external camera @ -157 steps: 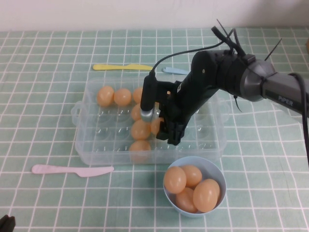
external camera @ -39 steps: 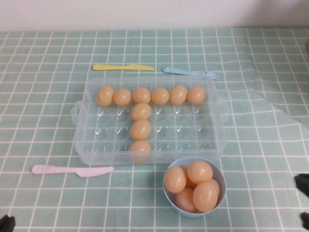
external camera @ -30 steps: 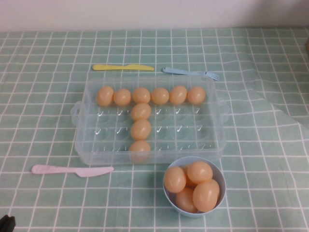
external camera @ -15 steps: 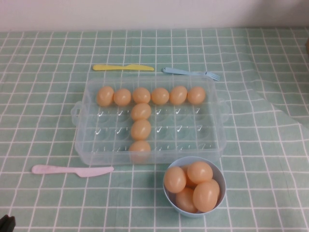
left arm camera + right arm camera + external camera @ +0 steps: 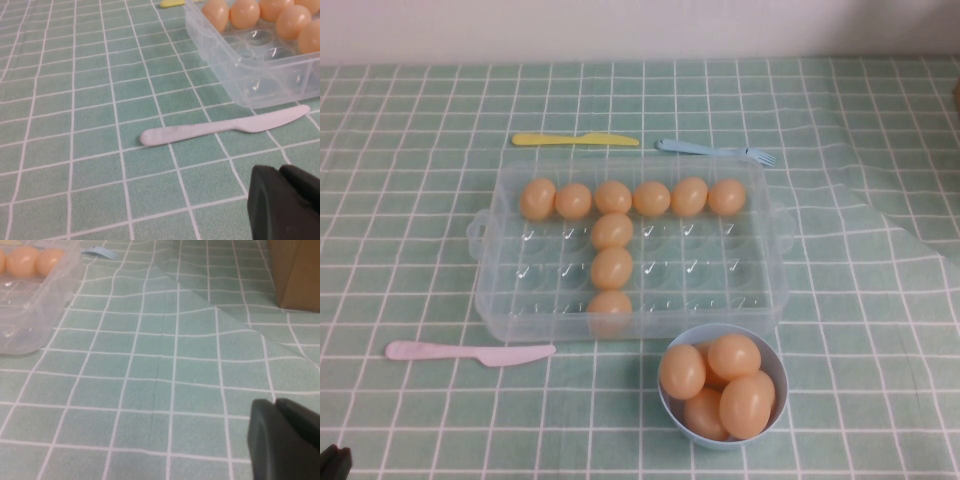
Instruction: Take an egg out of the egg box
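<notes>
Nine eggs, including the egg at frame centre, sat in the egg box. Smooth, light and likely slippery, it suited a sideways grasp. Left gripper and right gripper were parked low, jaws closed and empty.

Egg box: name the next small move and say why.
Probably bring the right gripper, parked low over bare cloth, back toward the clear plastic egg box and over the rightmost orange-tan egg of its far row. Nine eggs remain; the left gripper sits parked near the pale pink plastic knife.
</notes>
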